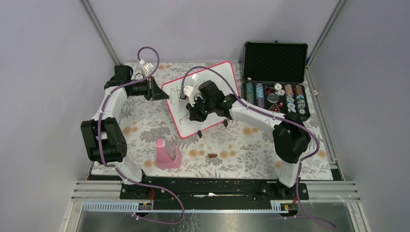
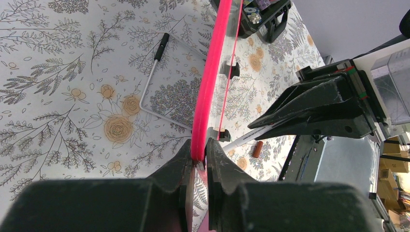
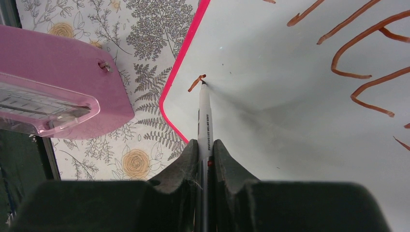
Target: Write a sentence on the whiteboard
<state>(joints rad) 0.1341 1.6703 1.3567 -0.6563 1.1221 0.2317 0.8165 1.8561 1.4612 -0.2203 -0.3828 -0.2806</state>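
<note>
The whiteboard, white with a pink-red frame, lies tilted in the middle of the table. My left gripper is shut on its left frame edge, the jaws pinching the pink rim. My right gripper hovers over the board's near-left part, shut on a white marker. The marker's tip touches the whiteboard beside a short fresh stroke near the corner. The sentence shows as thin brownish lines higher on the board; I cannot read it.
A pink holder stands near the front, with a small brown cap to its right. An open black case with several chips sits at the back right. A wire stand lies behind the board.
</note>
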